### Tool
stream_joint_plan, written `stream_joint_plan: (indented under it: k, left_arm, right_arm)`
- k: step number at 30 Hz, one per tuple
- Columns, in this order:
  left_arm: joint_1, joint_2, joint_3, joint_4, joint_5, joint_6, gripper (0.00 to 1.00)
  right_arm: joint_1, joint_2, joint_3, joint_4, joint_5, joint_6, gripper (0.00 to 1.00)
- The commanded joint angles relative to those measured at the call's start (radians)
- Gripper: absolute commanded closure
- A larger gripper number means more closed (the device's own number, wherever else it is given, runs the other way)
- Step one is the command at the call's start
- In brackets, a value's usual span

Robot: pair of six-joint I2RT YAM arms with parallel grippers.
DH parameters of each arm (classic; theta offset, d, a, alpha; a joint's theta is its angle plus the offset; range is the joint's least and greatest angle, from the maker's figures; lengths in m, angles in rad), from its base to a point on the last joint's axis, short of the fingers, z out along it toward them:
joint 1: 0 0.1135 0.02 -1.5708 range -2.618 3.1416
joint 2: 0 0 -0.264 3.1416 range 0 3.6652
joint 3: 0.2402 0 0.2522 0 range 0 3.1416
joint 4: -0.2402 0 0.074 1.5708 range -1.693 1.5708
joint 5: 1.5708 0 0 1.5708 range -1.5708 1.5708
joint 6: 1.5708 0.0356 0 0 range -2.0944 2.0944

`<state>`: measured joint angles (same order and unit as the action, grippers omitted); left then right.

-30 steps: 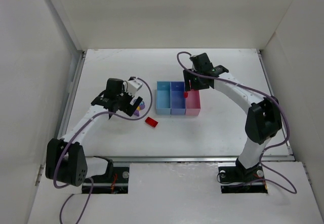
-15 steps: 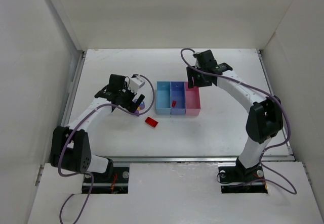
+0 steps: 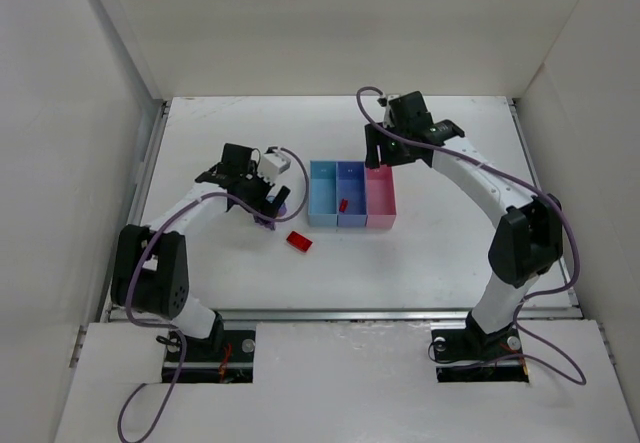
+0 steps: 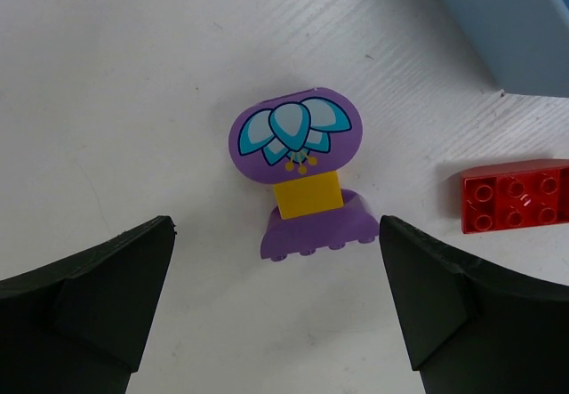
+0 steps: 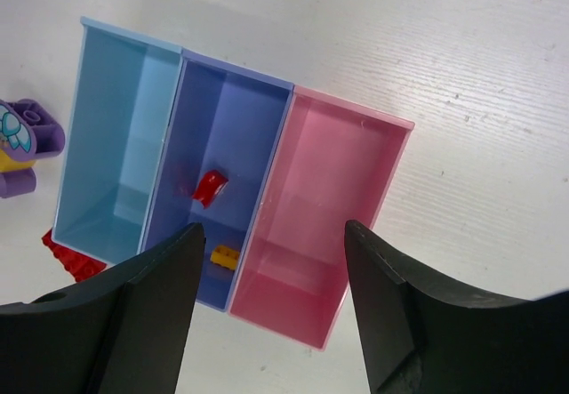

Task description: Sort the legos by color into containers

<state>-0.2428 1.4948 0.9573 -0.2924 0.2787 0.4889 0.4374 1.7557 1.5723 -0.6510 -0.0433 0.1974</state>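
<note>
By light-blue bin [image 5: 116,136], red brick [image 5: 69,253] partly hidden (bin corner overlaps)

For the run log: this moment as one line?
left end effector open over purple flower lego | right end effector open above containers | blue-violet bin: small red lego, yellow lego | flat red lego on table

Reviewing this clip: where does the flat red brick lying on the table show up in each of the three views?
Top external: the red brick lies on the table, just near-left of the bin row.
Left wrist: it is at the right edge, about mid-height.
Right wrist: it is at lower left, partly hidden behind a bin corner.
Shared landmark: the light blue bin, the bin closest to the brick in every view.
</note>
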Motion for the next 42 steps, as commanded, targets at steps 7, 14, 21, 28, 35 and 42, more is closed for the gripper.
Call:
stream_joint_plan:
  k: [7, 14, 21, 28, 35, 42]
  left_arm:
    - [-0.058, 0.130, 0.081, 0.021, -0.125, -0.081, 0.00]
    - [-0.058, 0.145, 0.089, -0.004, -0.102, -0.096, 0.12]
    - [-0.058, 0.189, 0.098, 0.009, -0.090, -0.096, 0.44]
    - [-0.058, 0.209, 0.077, 0.009, -0.027, -0.067, 0.68]
    - [-0.058, 0.183, 0.058, -0.011, -0.032, -0.055, 1.00]
    - [-0.058, 0.122, 0.049, -0.028, -0.032, -0.018, 1.00]
  right_arm:
    - [0.018, -0.007, 0.063, 0.034, -0.020, -0.009, 0.31]
    - [0.027, -0.007, 0.034, 0.034, -0.010, -0.018, 0.31]
    - [0.027, -0.038, 0.014, 0.044, 0.009, -0.018, 0.31]
    - [0.027, -0.047, -0.005, 0.044, 0.010, -0.018, 0.31]
    - [0.046, -0.074, -0.005, 0.054, -0.023, -0.027, 0.30]
    - [0.066, -0.084, 0.006, 0.076, -0.070, -0.038, 0.30]
